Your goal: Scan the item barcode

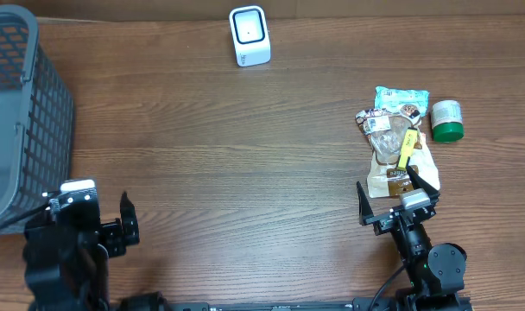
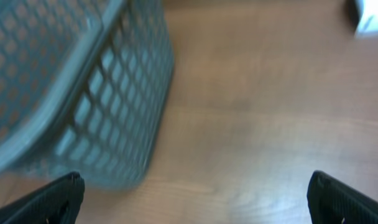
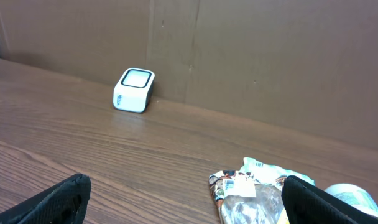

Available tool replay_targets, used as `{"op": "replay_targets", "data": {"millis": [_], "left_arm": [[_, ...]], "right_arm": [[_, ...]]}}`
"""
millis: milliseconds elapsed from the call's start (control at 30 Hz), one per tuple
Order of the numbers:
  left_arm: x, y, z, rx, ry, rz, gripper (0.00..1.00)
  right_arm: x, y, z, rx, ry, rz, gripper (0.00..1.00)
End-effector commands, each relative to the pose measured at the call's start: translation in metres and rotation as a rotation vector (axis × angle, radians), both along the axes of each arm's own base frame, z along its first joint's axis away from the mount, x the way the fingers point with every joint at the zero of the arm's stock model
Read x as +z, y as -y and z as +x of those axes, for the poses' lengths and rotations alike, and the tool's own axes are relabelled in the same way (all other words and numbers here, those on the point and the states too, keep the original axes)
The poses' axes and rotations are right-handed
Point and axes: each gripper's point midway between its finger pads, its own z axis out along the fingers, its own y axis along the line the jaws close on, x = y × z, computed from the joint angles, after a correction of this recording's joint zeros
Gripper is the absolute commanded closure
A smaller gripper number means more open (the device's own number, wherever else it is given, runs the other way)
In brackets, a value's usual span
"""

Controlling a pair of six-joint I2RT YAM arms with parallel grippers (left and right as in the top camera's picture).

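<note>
Nothing is being gripped: left hand (image 2: pixel 195 208) and right hand (image 1: pixel 392 195) are being held open. Snack bag (image 1: pixel 390 154), just ahead of right hand, is awaiting scanning.

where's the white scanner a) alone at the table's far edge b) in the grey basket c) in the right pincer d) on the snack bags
a: the white scanner stands by itself at the far edge, apart from the basket and the snack bags.
</note>
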Motion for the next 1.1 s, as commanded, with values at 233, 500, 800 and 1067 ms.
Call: {"op": "replay_targets", "data": {"millis": [233,500,800,1067], "left_arm": [[-0.005,0.041,0.037,-0.258,0.435,-0.016,0.00],[-0.055,0.059,0.047,-0.354,0.525,-0.013,0.00],[-0.130,0.060,0.058,-0.353,0.394,-0.059,0.00],[-0.127,0.060,0.058,-0.345,0.414,-0.079,0.00]], "right_arm": [[-0.002,0.002,0.000,-0.008,0.003,0.006,0.00],[-0.002,0.002,0.000,-0.008,0.003,0.006,0.00],[-0.002,0.002,0.000,-0.008,0.003,0.007,0.00],[-0.002,0.002,0.000,-0.008,0.003,0.006,0.00]]}}
